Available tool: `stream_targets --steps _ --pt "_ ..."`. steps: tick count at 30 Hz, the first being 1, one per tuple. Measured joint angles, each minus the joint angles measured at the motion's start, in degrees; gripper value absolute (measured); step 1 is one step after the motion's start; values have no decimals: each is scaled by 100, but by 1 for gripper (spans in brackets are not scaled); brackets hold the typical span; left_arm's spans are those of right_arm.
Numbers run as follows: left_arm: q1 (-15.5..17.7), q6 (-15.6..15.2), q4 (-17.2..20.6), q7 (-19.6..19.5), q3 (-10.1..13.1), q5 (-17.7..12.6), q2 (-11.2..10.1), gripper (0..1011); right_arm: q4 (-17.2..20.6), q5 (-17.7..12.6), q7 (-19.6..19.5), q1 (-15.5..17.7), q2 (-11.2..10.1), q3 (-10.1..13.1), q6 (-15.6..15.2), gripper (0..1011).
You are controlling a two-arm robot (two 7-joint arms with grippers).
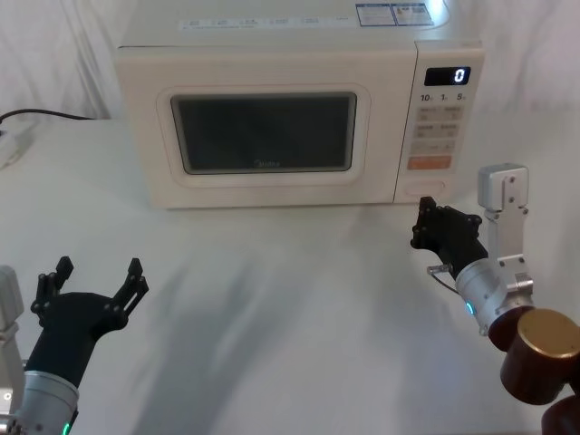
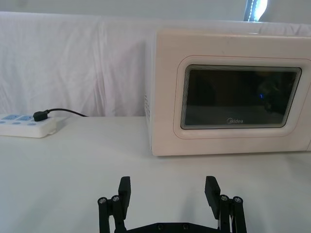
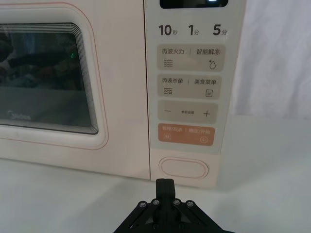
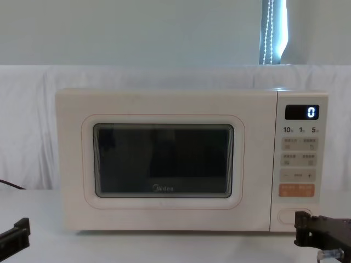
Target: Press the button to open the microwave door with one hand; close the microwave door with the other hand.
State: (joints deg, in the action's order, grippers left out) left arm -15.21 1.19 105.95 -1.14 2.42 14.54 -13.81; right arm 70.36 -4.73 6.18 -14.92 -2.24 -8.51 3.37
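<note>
The cream microwave (image 1: pixel 272 54) (image 4: pixel 164 101) stands at the back of the white table with its door (image 1: pixel 263 136) (image 2: pixel 243 97) (image 4: pixel 163 161) closed. The wide oval button (image 1: pixel 425 188) (image 3: pixel 184 168) (image 4: pixel 289 216) sits at the bottom of the control panel, under the orange key. My right gripper (image 1: pixel 424 224) (image 3: pixel 165 183) (image 4: pixel 299 226) is shut, its tips a short way in front of the button and pointing at it, not touching. My left gripper (image 1: pixel 98 275) (image 2: pixel 168 190) is open, low at the front left, well short of the door.
A white power strip (image 2: pixel 24 125) with a black cable (image 1: pixel 45 115) lies on the table left of the microwave. A white cloth backdrop hangs behind. Bare table (image 1: pixel 272 299) spreads between the grippers and the oven. The display (image 4: pixel 302 112) reads "0".
</note>
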Motion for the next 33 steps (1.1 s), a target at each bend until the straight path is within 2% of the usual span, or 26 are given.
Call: stream_targets --steps 13,33 --pt "0 0 0 0 0 0 0 1001 -867 92 -11 -541 93 54 323 0" --pt "0 0 0 0 0 0 0 1001 -1803 128 10 -1129 168 163 578 0"
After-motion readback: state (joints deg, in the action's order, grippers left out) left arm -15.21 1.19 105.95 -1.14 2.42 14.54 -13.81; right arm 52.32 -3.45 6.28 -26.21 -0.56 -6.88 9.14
